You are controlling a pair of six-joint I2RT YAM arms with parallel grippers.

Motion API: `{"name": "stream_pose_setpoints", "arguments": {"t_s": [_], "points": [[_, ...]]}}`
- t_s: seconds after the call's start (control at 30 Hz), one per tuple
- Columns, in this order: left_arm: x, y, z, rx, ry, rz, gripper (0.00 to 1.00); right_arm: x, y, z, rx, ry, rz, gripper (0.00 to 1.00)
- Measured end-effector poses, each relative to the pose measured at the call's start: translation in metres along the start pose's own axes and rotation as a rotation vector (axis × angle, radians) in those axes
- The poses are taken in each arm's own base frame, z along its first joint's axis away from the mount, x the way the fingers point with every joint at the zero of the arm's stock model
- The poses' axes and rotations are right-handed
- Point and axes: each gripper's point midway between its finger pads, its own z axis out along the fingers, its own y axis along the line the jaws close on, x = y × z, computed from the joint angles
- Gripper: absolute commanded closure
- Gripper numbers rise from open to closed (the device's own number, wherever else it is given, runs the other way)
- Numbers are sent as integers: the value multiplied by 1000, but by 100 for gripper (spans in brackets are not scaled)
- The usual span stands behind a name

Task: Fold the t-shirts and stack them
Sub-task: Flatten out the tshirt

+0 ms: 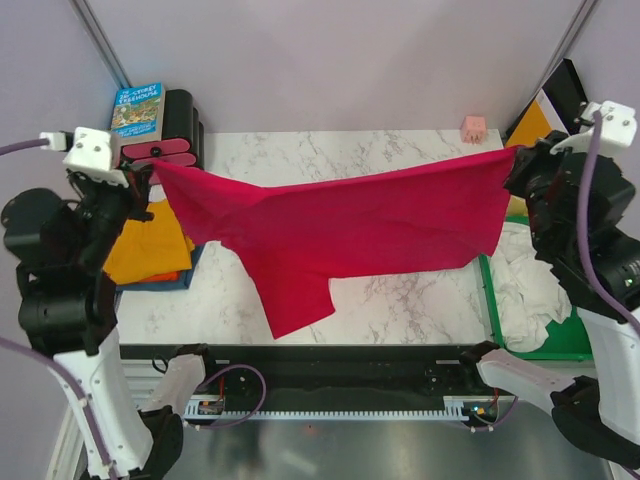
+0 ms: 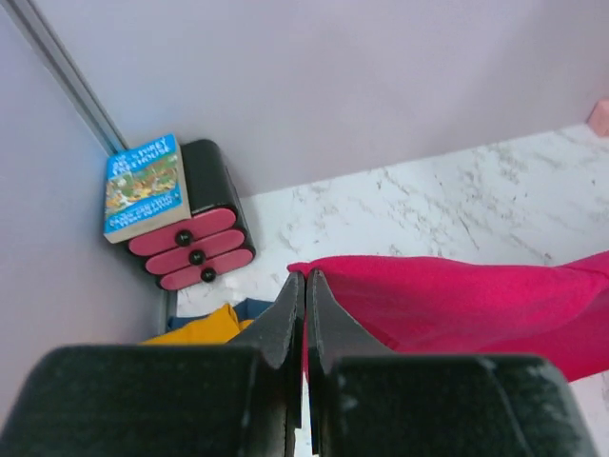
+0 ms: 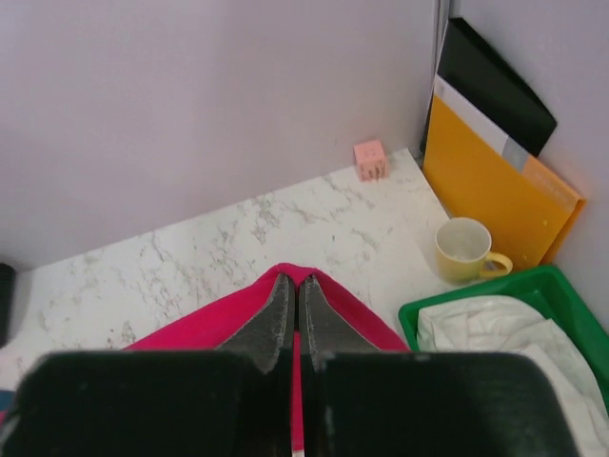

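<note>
A crimson red soft fabric t-shirt point(image 1: 350, 225) is stretched wide above the white marble desk point(image 1: 410, 300), held at 2 points. The left end effector point(image 1: 150, 172) is clenched on the shirt's left end over the far left part of the desk. In the left wrist view its 2 fingers are pressed together with red fabric point(image 2: 457, 295) pinched between them. The right end effector point(image 1: 512, 165) grasps the shirt's right end over the right edge, and its fingers are likewise closed on the cloth point(image 3: 219, 319). Between the 2 holds the shirt sags, and 1 long flap droops toward the near edge. Whether that flap touches the desk cannot be told.

At the left edge an orange fabric t-shirt point(image 1: 150, 250) lies on top of a dark blue t-shirt point(image 1: 165, 282). In the far left corner a black drawer unit with 3 pink drawers point(image 2: 205, 228) carries a blue paperback book point(image 2: 143, 186). A small pink cube point(image 3: 370, 159) sits by the far edge. In the far right corner an orange-yellow stiff folder point(image 3: 495, 190) leans, with a yellow mug point(image 3: 466, 249) just beside it. A green plastic tray point(image 3: 561, 286) at the right edge holds crumpled white cloth point(image 3: 495, 328).
</note>
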Motion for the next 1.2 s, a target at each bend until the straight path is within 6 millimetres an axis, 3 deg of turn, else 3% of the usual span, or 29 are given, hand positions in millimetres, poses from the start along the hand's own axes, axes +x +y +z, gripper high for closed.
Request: {"name": "stream_pose_setpoints", "arguments": {"t_s": [0.17,0.33,0.53,0.63,0.77,0.9,1.0,1.1,1.2], "points": [[-69,-2,-55,-64,-181,28,98,-44,-3,-22,-38,-74,28,100],[-119,-8,-110,-110,-335,46,98,-67,-7,-40,-74,-122,65,100],[-163,-12,-174,-179,-511,78,98,-94,-11,-61,-119,-182,118,100],[-176,-12,-195,-200,-572,82,98,-102,-11,-66,-131,-199,134,100],[-186,-10,-209,-214,-622,78,98,-113,-12,-71,-138,-222,152,100],[-189,-8,-202,-204,-619,70,98,-118,-13,-73,-141,-237,164,100],[-177,-7,-175,-175,-555,52,98,-101,-6,-59,-127,-205,149,100],[-143,-3,-115,-119,-407,26,98,-52,8,-26,-99,-112,97,100],[-82,5,-33,-65,-190,-20,98,19,23,20,-44,31,-11,100]]}}
